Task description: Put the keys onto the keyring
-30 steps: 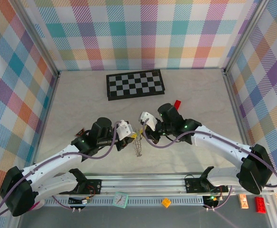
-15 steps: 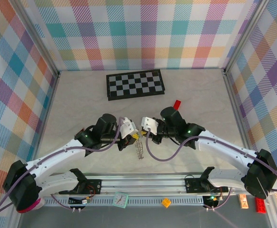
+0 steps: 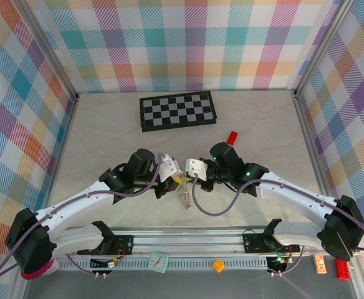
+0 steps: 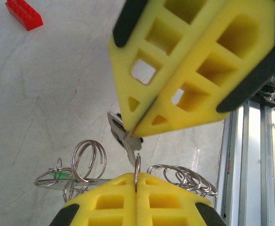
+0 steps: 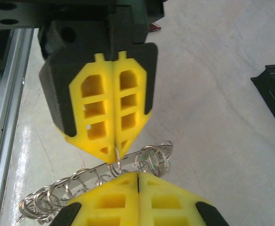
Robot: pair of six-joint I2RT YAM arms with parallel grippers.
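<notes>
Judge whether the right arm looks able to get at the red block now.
Probably yes for reach: the red block lies on bare table close beside the right arm, nothing between. But the right tool is shut on a key, so grasping would mean releasing it first.

left gripper (image 4: pixel 136 180): jaws pressed together | right gripper (image 5: pixel 137 175): jaws pressed together | arms angled inward, fingertips facing, nearly touching

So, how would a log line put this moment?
left jaws: shut on a keyring loop | right jaws: shut on a key | key tip: close to that loop | red block: lying apart
</notes>
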